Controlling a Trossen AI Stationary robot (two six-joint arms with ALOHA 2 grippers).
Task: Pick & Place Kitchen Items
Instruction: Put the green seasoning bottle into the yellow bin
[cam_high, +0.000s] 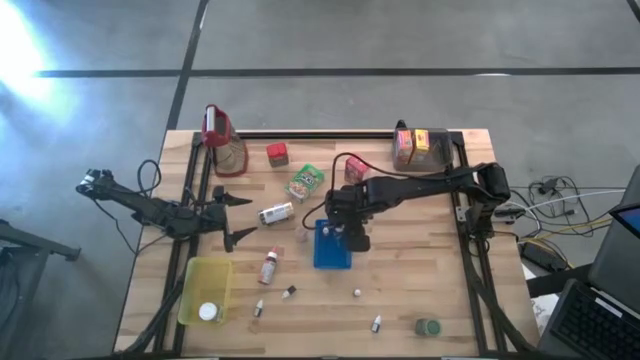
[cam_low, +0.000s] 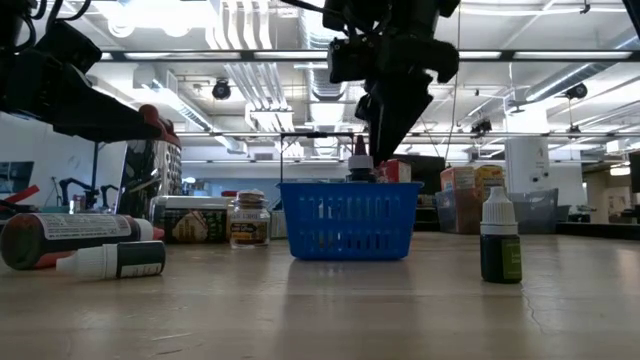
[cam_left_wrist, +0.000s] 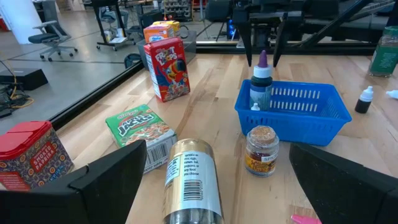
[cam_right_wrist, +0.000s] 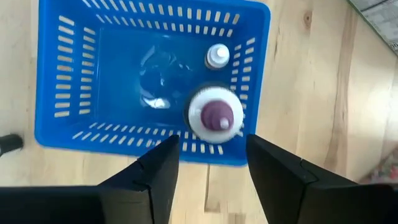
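Note:
A blue perforated tray (cam_high: 330, 258) stands mid-table. A dark bottle with a purple tip (cam_right_wrist: 216, 115) stands upright on the tray's floor by one wall, beside a small white-capped bottle (cam_right_wrist: 217, 56). My right gripper (cam_right_wrist: 211, 146) hangs open over the tray and points down. Its fingers stand on either side of the purple tip (cam_left_wrist: 262, 59) without touching it. My left gripper (cam_high: 235, 218) waits open at the table's left, level, facing a silver tin (cam_left_wrist: 189, 180) that lies on its side.
A green packet (cam_high: 305, 182), a red carton (cam_left_wrist: 166, 68), a red tin (cam_high: 277, 154) and a spice jar (cam_left_wrist: 261, 149) lie around the tray. A yellow tub (cam_high: 205, 290) stands near left and a metal grater (cam_high: 222, 140) far left. Small bottles (cam_high: 290, 293) dot the near side.

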